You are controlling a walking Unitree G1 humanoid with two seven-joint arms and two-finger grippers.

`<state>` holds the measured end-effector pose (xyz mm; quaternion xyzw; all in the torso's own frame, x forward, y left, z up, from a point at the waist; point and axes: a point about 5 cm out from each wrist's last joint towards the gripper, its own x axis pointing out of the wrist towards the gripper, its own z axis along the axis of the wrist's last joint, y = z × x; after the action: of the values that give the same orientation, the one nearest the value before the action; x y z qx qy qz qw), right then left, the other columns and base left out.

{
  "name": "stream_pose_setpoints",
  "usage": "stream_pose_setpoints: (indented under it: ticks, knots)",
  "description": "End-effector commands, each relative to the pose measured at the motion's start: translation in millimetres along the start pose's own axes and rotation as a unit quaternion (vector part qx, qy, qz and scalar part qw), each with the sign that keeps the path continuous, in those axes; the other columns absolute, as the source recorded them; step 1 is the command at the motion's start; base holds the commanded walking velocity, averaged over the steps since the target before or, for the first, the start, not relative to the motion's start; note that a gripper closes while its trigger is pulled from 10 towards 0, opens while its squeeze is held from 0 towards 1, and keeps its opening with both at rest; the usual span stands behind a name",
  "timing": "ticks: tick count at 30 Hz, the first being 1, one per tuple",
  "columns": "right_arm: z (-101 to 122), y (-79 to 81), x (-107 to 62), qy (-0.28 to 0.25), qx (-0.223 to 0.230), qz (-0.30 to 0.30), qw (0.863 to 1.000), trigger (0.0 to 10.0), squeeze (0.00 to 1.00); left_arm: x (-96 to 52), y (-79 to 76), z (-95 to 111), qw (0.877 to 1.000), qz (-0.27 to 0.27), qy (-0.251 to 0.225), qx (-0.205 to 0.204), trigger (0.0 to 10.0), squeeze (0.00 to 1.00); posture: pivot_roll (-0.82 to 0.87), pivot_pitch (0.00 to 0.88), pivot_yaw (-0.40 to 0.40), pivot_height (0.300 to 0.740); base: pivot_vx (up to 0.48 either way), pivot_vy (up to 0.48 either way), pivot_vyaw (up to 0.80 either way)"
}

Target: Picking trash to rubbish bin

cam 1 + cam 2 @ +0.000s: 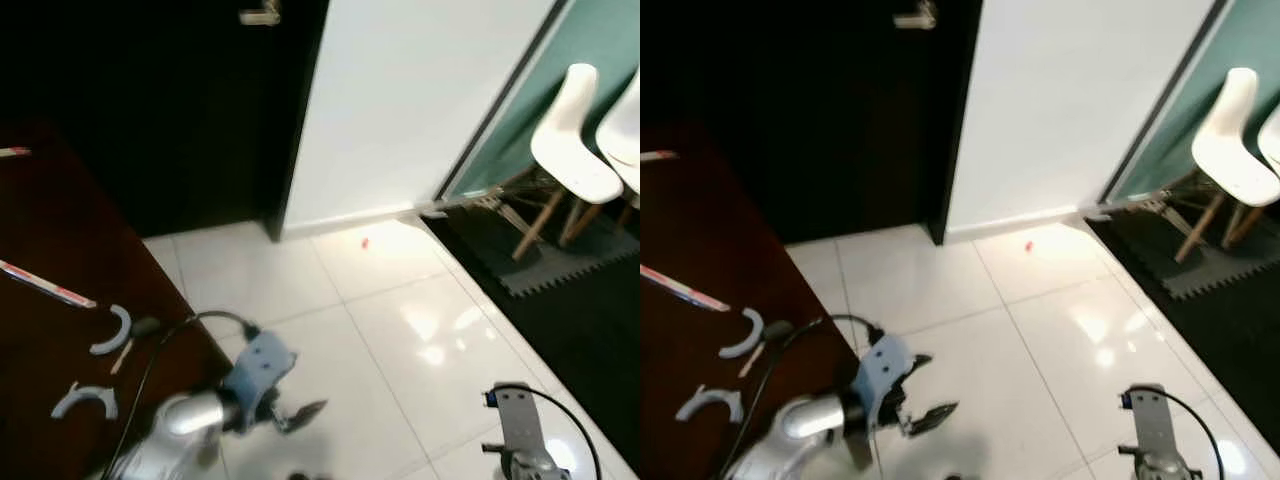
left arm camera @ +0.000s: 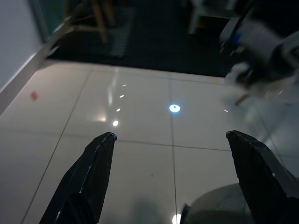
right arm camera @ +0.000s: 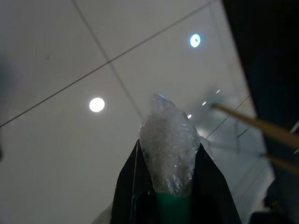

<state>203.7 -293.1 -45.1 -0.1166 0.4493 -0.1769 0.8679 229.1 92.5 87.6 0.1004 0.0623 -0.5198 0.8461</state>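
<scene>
Trash (image 3: 169, 142), a crumpled clear wrapper, sits pinched in the right gripper (image 3: 170, 182) at the frame's lower middle, jutting forward along its fingers over pale floor tiles (image 3: 56, 51), while the left gripper (image 2: 170, 179) gapes wide, holding nothing.

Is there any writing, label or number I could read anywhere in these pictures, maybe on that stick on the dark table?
None can be read. The red and white stick on the dark table has markings too blurred to make out. The crumpled clear plastic held in the right tool shows no print.

The right claw (image 3: 170, 186) pinches a crumpled clear plastic wrapper (image 3: 169, 140), its lower part cut off by the frame's bottom edge. At lower left, the left claw (image 1: 298, 412) blurs.
</scene>
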Motion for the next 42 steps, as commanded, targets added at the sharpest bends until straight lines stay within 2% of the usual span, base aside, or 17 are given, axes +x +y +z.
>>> stream_pose_setpoints:
  ticks: [1,5,11,17,22,25,27,31,42]
  knots:
    - [-8,-4.8,-0.4,0.011,0.003,-0.005,1.0,10.0,0.0,2.7,-7.1,3,1.0,-0.028,0.001,0.001,10.0,0.0,0.16,0.162,-0.118,0.74,0.0,0.0,-0.76]
    - [-9,-3.9,-0.6,0.013,0.002,-0.004,1.0,10.0,0.0,2.6,-6.6,5,1.0,-0.029,-0.001,0.003,10.0,0.0,0.16,0.162,-0.113,0.74,0.0,0.0,-0.76]
    - [-11,-1.9,-0.9,0.017,-0.001,-0.003,1.0,10.0,0.0,1.0,-2.1,-8,1.0,-0.011,0.021,-0.011,10.0,0.0,0.16,0.159,-0.107,0.74,0.0,0.0,-0.76]
    - [-15,0.1,-1.5,0.022,-0.007,0.0,1.0,10.0,0.0,6.9,5.1,-8,0.999,0.022,0.005,-0.038,10.0,0.0,0.15,0.144,-0.104,0.74,0.0,0.0,-0.76]
    - [-18,1.2,-1.9,0.027,-0.011,0.003,1.0,10.0,0.0,9.9,12.9,-8,0.998,0.054,0.003,-0.038,10.0,0.0,0.15,0.14,-0.104,0.74,0.0,0.0,-0.76]
    - [-19,2.4,-2.0,0.028,-0.013,0.005,1.0,10.0,0.0,10.6,15.4,-7,0.997,0.062,-0.001,-0.039,10.0,0.0,0.15,0.134,-0.102,0.74,0.0,-0.45,-0.76]
    - [-18,3.8,-2.1,0.021,0.004,0.008,1.0,10.0,0.0,11.1,16.1,-7,0.997,0.062,-0.003,-0.04,10.0,0.0,0.15,0.133,-0.102,0.74,0.0,-0.45,-0.76]
    - [-19,7.8,-2.4,0.025,-0.012,0.017,0.999,10.0,0.0,11.7,17.3,-6,0.997,0.062,-0.005,-0.042,10.0,0.0,0.15,0.133,-0.101,0.74,0.0,-0.446,0.0]
    - [-25,11.6,-3.5,0.034,-0.014,0.03,0.999,10.0,0.0,11.4,18.7,-5,0.997,0.067,-0.011,-0.047,10.0,0.0,0.15,0.141,-0.103,0.74,0.0,-0.44,0.0]
